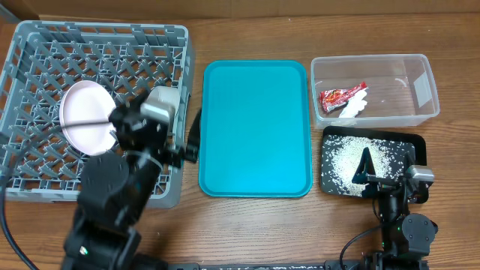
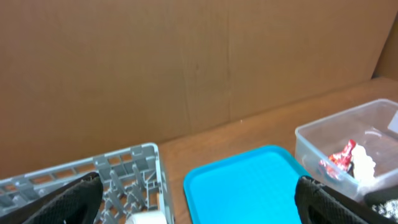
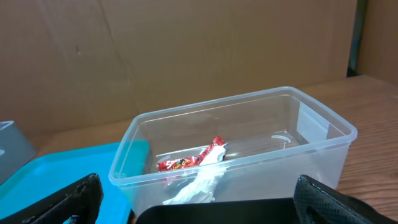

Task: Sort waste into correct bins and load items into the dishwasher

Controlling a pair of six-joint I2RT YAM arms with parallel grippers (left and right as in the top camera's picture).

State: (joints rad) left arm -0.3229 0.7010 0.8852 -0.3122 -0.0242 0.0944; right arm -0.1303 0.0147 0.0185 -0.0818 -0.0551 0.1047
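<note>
A wooden table (image 1: 247,225) is backed by cardboard (image 2: 186,62). Left of the teal tray (image 1: 255,127), a plate (image 1: 79,112) is held in the rack (image 1: 45,45), partly hidden by the left arm (image 1: 112,187). Right of the tray, a wrapper (image 1: 341,95) and paper scrap (image 1: 354,107) lie in the clear tub (image 1: 371,60), and rice (image 1: 346,157) in the black tray (image 1: 417,142). The left gripper (image 2: 196,186) and right gripper (image 3: 198,186) are spread and empty.

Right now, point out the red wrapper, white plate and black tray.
red wrapper (image 1: 341,95), overhead view, its middle.
white plate (image 1: 81,105), overhead view, bare left face.
black tray (image 1: 409,142), overhead view, bare top-right corner.
</note>
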